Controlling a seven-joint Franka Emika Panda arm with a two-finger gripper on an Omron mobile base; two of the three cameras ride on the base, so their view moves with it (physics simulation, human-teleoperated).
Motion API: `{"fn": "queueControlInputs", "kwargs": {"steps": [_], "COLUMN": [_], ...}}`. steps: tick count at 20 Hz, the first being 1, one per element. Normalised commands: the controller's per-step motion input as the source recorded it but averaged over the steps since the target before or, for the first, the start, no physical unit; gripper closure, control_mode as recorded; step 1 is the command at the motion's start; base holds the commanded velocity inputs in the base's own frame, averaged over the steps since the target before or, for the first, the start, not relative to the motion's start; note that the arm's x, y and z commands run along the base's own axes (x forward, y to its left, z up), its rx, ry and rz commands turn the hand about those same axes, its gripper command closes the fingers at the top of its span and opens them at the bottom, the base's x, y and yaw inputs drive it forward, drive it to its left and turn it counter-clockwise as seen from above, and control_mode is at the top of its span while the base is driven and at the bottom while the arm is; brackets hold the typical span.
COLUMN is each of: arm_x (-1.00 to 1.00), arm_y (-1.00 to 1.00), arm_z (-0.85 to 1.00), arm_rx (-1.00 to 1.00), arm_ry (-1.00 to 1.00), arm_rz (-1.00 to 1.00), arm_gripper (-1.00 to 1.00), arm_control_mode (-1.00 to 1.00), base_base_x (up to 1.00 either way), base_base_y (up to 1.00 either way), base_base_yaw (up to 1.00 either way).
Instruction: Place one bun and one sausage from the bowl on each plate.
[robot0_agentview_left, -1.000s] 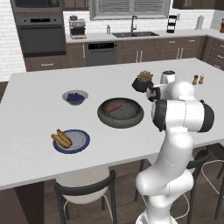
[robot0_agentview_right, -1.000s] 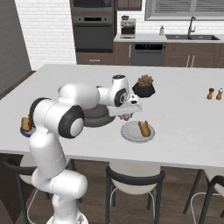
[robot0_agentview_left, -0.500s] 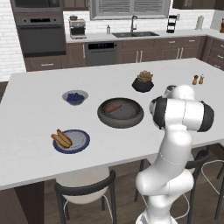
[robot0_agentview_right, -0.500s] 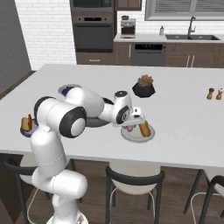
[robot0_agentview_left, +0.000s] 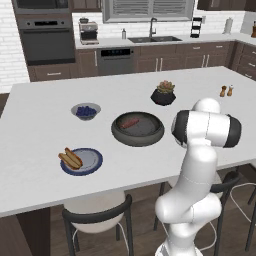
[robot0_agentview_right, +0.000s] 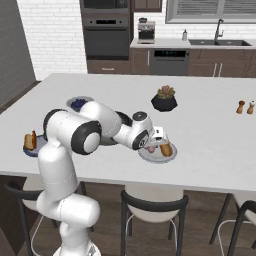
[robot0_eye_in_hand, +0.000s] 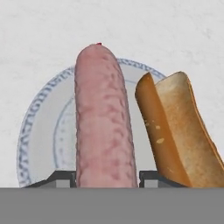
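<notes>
From the left base we see the wide dark-grey bowl (robot0_agentview_left: 137, 128) holding one sausage on the white surface (robot0_agentview_left: 40, 125). From the right base, our hand (robot0_agentview_right: 152, 145) hovers over the light grey plate (robot0_agentview_right: 158, 155). The hand camera shows the pink sausage (robot0_eye_in_hand: 103, 122) clamped between our fingers, beside a brown bun (robot0_eye_in_hand: 181, 131) on that plate.

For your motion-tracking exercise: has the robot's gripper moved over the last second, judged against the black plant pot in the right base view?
Yes. The gripper has moved down, away from the black plant pot, to the light grey plate.
</notes>
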Motion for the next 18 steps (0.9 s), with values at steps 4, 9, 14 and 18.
{"fn": "queueControlInputs", "kwargs": {"steps": [4,9,14,18], "arm_x": [0.0,0.0,0.0,-0.14], "arm_y": [0.0,0.0,0.0,0.14], "arm_z": [0.0,0.0,0.1,0.74], "arm_rx": [0.0,0.0,0.0,0.0], "arm_ry": [0.0,0.0,0.0,-0.09], "arm_rz": [0.0,0.0,0.0,0.0], "arm_gripper": [-1.0,-1.0,-1.0,-1.0], "arm_control_mode": [-1.0,-1.0,-1.0,-1.0], "base_base_x": [0.0,0.0,0.0,0.0], "base_base_y": [0.0,0.0,0.0,0.0], "base_base_yaw": [0.0,0.0,0.0,0.0]}}
